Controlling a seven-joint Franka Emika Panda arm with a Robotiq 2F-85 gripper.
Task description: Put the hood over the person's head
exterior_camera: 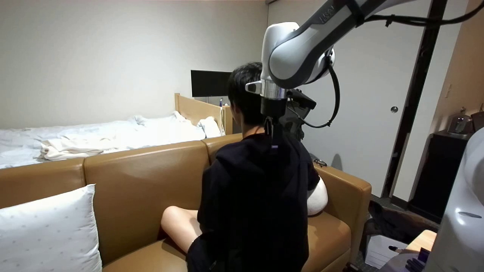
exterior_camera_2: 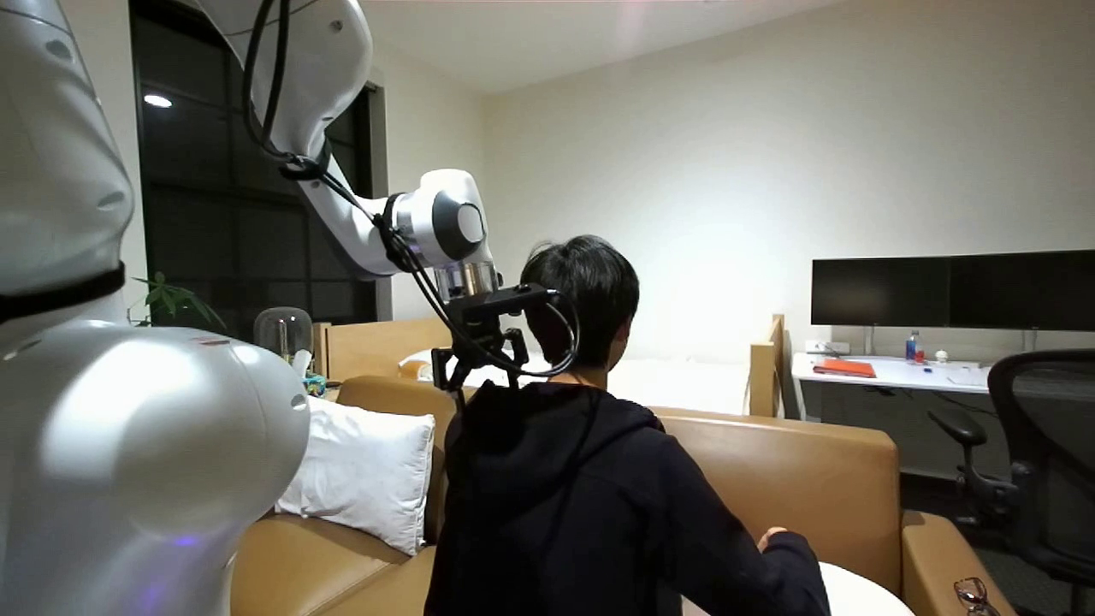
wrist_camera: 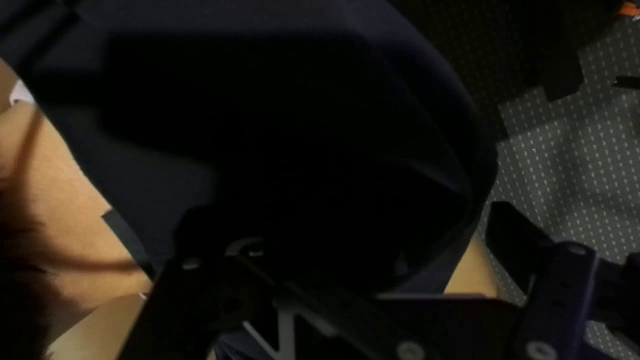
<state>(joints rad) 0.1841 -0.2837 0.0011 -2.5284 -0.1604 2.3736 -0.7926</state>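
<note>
Pre-grasp: hood (exterior_camera_2: 547, 445) down, gripper (exterior_camera_2: 488, 387) spread wide

Hood lies on the upper back (exterior_camera_2: 565, 547), bottom centre of the frame in an exterior view; head (exterior_camera_2: 590, 287) is bare just above it. Your gripper sits at the hood's upper left there, jaws far apart, nothing held between them. Contact with the hood: unclear, black on black.

I read this as lining up the grasp, lift not yet done. Next, you probably want the hood's rim between the jaws, then close, then pull up and forward over the head. Mind the neck (exterior_camera_2: 590, 375), it's bare and near the gripper.

Containers: hood is the one you fill; head is outside it, and the wrist view is too dark to see into its folds. Bottle (exterior_camera_2: 911, 346), right side of an exterior view: contents too small to make out. Box (exterior_camera: 382, 251), lower right of an exterior view: can't see inside.
</note>
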